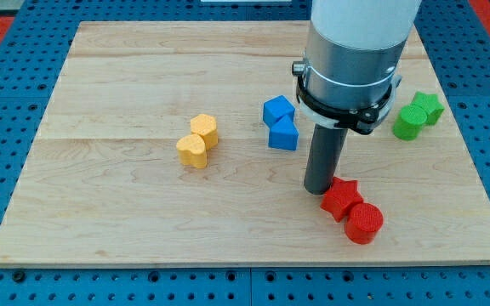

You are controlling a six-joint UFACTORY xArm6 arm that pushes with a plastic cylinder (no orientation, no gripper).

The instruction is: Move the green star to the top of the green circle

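The green star lies near the board's right edge, touching the green circle, which sits just to its lower left. My tip rests on the board well to the left of and below both green blocks. It stands right beside the red star, at that block's upper left. The arm's wide grey body rises above it and hides part of the board behind.
A red circle touches the red star at its lower right. Two blue blocks sit together left of the rod. Two yellow blocks lie touching at centre left. The wooden board is ringed by blue pegboard.
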